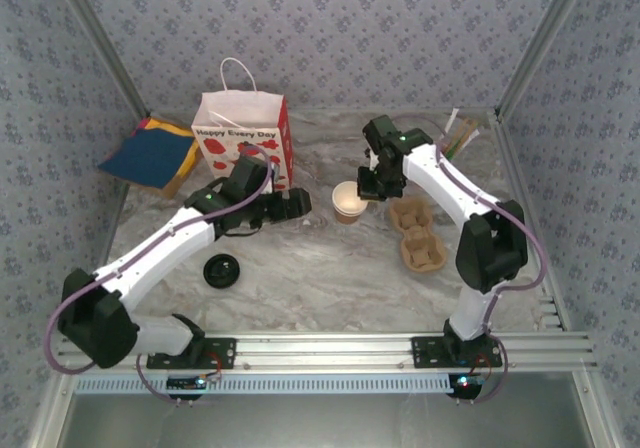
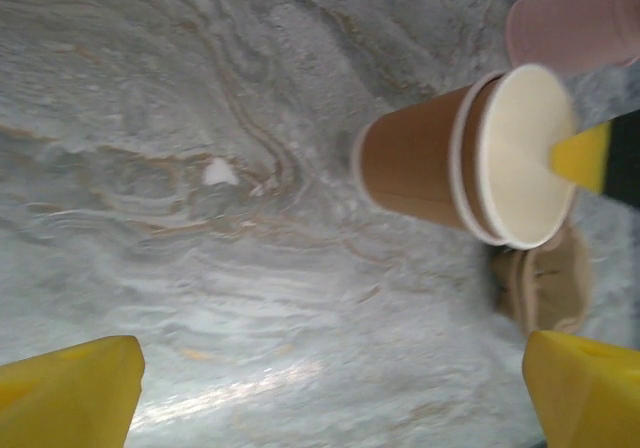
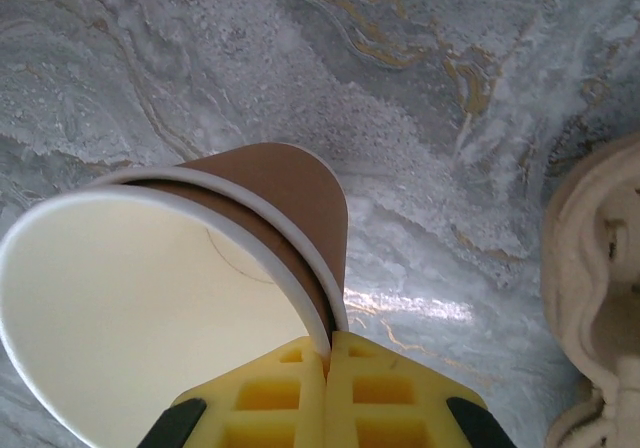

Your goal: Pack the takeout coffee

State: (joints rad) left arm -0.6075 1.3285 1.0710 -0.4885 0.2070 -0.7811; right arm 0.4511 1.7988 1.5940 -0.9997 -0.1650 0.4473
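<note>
- Two nested small brown paper cups (image 3: 200, 268), cream inside and without a lid, are pinched at the rim by the right claw (image 3: 328, 368). One yellow finger is set inside the wall and the other outside, clenched on the paper.
- The cups are held to the side of that claw, toward the left claw, upright over the marbled grey bench (image 1: 320, 288). Whether their base rests there or is lifted clear cannot be told.
- The left claw (image 1: 298, 204) is released, with its fingers spread wide. It is aimed at the cups from near by and kept apart from them.
- A tan moulded-pulp cup carrier (image 1: 418, 233) lies just beside the right claw, on the side away from the left claw.
- A round black plastic lid (image 1: 221, 269) lies well apart from both claws, back toward the left arm's base.
- A white paper bag with red spots (image 1: 243, 138) stands just behind the left claw.
- The step in hand is judged to be the handling of the open cups, with lidding and seating in the carrier not yet done.
- The left claw is to come in to the cups next, since they still have to be pulled apart before any goes into a carrier well.
</note>
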